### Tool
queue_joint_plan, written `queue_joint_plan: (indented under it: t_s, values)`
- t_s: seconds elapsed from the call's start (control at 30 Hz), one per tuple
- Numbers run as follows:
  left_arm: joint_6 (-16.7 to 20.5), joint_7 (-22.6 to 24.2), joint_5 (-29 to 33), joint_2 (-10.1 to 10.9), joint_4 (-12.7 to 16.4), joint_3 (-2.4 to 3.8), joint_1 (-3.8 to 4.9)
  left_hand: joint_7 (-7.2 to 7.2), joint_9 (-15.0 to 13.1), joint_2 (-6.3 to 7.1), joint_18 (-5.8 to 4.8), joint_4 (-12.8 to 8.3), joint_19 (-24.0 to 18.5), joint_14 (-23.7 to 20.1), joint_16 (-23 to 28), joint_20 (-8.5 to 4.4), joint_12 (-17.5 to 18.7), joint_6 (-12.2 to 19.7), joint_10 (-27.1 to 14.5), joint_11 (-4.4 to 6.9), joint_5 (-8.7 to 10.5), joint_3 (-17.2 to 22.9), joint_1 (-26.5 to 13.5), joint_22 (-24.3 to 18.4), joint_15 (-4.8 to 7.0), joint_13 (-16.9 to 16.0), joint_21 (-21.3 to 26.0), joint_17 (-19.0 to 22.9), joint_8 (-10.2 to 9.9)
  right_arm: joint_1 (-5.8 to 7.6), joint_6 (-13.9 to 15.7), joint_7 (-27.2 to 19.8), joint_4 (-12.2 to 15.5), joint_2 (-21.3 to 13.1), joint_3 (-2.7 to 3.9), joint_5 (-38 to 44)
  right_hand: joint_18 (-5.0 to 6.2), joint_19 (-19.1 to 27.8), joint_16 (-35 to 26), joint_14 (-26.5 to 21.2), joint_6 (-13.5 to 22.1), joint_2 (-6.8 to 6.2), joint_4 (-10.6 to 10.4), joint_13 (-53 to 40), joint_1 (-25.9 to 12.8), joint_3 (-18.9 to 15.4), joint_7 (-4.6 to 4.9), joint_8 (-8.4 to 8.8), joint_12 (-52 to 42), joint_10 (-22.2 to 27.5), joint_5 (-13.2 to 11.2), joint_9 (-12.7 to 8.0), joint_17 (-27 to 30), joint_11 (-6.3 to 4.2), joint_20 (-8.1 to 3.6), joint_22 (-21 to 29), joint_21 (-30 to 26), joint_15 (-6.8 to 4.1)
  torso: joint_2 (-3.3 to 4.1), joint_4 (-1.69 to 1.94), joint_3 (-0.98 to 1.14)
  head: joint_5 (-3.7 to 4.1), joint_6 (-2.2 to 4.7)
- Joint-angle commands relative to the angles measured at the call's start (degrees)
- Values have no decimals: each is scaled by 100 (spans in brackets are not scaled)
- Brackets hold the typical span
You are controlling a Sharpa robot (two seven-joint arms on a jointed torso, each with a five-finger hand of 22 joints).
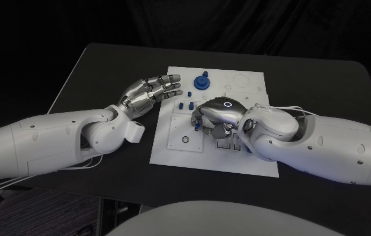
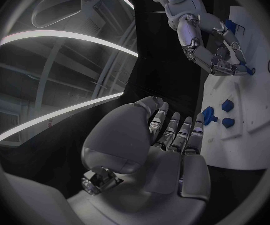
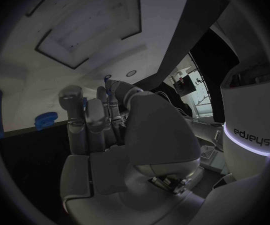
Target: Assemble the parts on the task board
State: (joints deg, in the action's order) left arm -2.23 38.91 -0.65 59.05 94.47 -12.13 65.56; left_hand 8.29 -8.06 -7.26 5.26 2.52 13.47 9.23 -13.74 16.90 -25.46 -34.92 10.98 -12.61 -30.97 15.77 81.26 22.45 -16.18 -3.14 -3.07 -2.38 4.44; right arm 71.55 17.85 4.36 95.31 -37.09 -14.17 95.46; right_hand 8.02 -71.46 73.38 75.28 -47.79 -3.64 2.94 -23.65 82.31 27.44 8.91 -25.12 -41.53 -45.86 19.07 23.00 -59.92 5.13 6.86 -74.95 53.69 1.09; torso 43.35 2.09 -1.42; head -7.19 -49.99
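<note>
Low in the head view, the right hand (image 1: 219, 119) curls over the task board (image 1: 178, 153) at centre—seemingly pinching a small blue part (image 2: 250, 71), presumably to seat it—while the left hand (image 1: 150, 92), fingers spread and empty, waits at the board's left edge.

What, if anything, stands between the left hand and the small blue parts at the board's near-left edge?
Nothing visible does. The left hand hovers open beside the task board, with only bare table and board before the small blue parts. The right hand is over the board's middle, off that line.
</note>
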Motion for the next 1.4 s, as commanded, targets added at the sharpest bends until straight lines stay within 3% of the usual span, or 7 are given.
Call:
queue_joint_plan:
  t_s: [0.03, 1.4]
  values:
    - [-100, 412, 12, -12, 1, 3, -10, 11, -6, -8, -86, -7, 35, 12, -36, -9, -14, -34, 36, 23, 6, 40, -59, 5, 1, -5, -25, -5, 30, -20, -12, 26, 33, -5, 2, 46, -20, 32, -27, -38, 27, -61, 29, 3, 2, -8, 16, 21, 19, -22, 32, 5, 7, 13, -10, -479, -18, -20, -3, -2, -3, -5, -1]
    - [-195, 280, 12, -42, -81, 3, -17, 33, -6, -24, -89, 0, 46, 8, -32, -9, -21, -49, 41, 23, 9, 70, -74, -2, 1, -5, -27, -3, 36, -77, -37, 31, -40, -8, 1, -49, -5, 82, -58, -79, -8, -66, 40, 16, 4, 0, 16, 29, 28, -20, 69, 2, 62, 17, -9, -460, -86, -18, -2, -5, 1, 15, -1]
